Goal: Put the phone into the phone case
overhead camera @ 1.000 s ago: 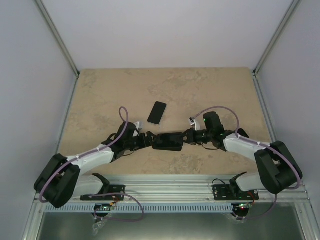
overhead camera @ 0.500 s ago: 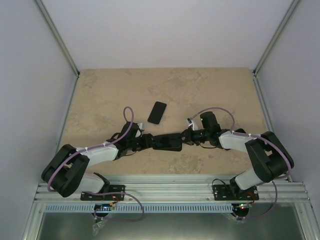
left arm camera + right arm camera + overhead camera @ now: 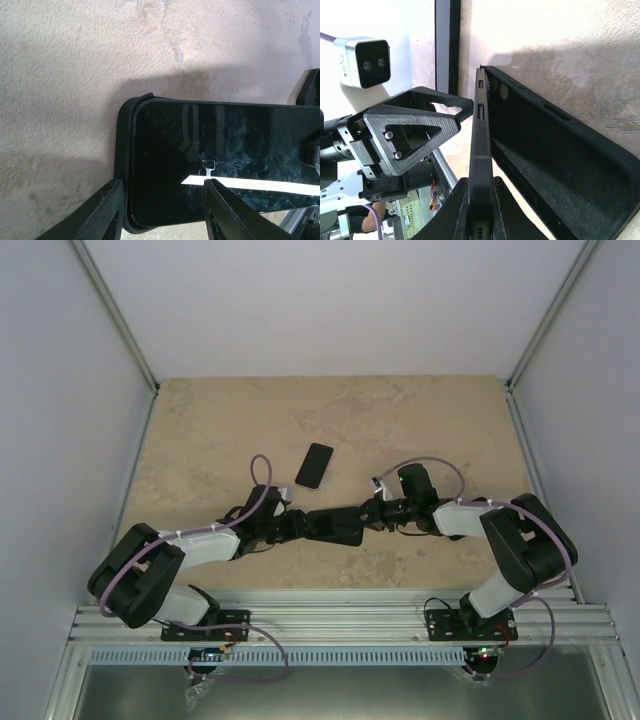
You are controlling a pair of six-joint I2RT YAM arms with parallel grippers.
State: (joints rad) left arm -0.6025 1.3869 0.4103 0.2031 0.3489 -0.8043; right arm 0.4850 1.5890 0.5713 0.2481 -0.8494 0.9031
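The black phone (image 3: 481, 150) slants down lengthwise, glass up, pinched between the shut fingers of my right gripper (image 3: 481, 186). The black phone case (image 3: 560, 165) lies open side up under it, and the phone's far end meets the case's far corner. In the left wrist view the phone's glass (image 3: 225, 160) sits inside the case rim (image 3: 125, 165). My left gripper (image 3: 162, 212) is open, with one finger outside the case's end and one over the glass. In the top view both grippers, left (image 3: 300, 525) and right (image 3: 372, 518), meet at the phone (image 3: 335, 525).
A second black phone-shaped slab (image 3: 314, 465) lies flat on the beige table (image 3: 220, 430) just behind the grippers; it also shows in the right wrist view (image 3: 447, 45). Metal frame posts and grey walls bound the table on three sides.
Both arms have drawn their elbows inward and their forearms lie lower and flatter. The phone and case stay at the table's centre between the grippers and look narrower from above.
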